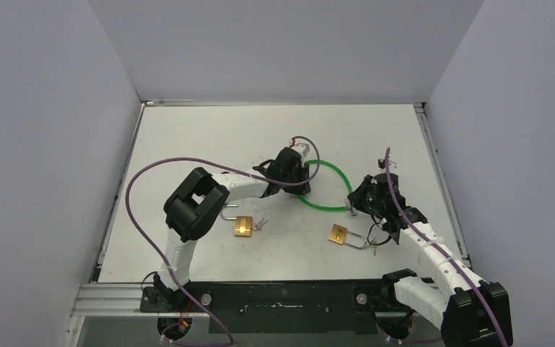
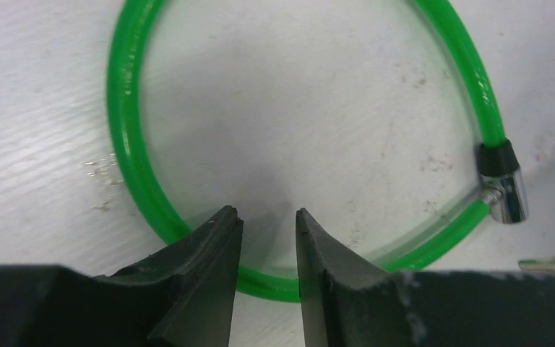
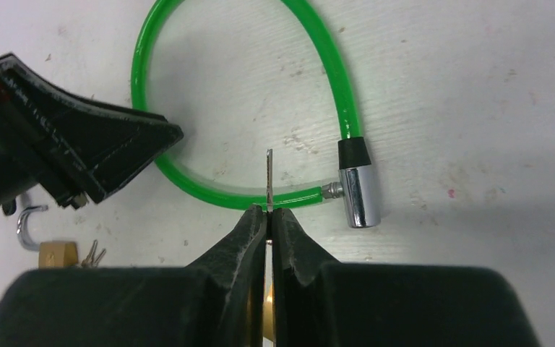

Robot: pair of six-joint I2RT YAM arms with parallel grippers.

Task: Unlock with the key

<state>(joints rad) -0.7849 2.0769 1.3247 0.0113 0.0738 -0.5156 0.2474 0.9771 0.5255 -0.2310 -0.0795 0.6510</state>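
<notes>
- The right gripper [image 3: 269, 211] has its black, wedge-shaped jaws pressed together on the key [image 3: 269, 177], a thin flat metal blade that stands upright out of the tips.
- The key crosses the green cable [image 3: 332, 72] in the right wrist view, just left of the lock head [image 3: 359, 196]. I cannot tell if it touches the cable.
- The cable is a glossy, half-transparent plastic loop. It ends in a black collar [image 3: 352, 152] on the smooth chrome cylinder of the lock head.
- The left gripper [image 2: 269, 214] hangs over the opposite side of the loop. Its jaws stand apart with a clear gap and hold nothing, and the cable shows across this gap.
- Two square brass padlocks lie near me, one [image 1: 243, 226] below the left arm and the other [image 1: 338, 234] beside the right arm.
- The counter [image 1: 209, 137] is white, matt, a little scratched and spotted.
- Plain pale walls [image 1: 43, 144] close it on three sides.
</notes>
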